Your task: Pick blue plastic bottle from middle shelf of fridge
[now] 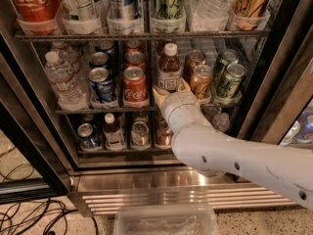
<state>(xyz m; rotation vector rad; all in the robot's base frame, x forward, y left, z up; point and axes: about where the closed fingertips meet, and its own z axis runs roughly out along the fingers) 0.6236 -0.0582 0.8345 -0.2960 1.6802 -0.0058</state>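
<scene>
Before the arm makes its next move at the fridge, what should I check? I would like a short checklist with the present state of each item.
1. The blue plastic bottle stands upright on the middle shelf: ok.
2. The gripper is at the bottle's lower part, in the right lane: ok.
3. The gripper holds the bottle firmly: cannot tell.
4. Room beside the bottle: not ok. The red can and the copper can stand very close.
5. Room above the white cap: ok. A gap shows under the upper shelf.
6. Way out of the fridge: ok. No door crosses the opening around the arm.
</scene>
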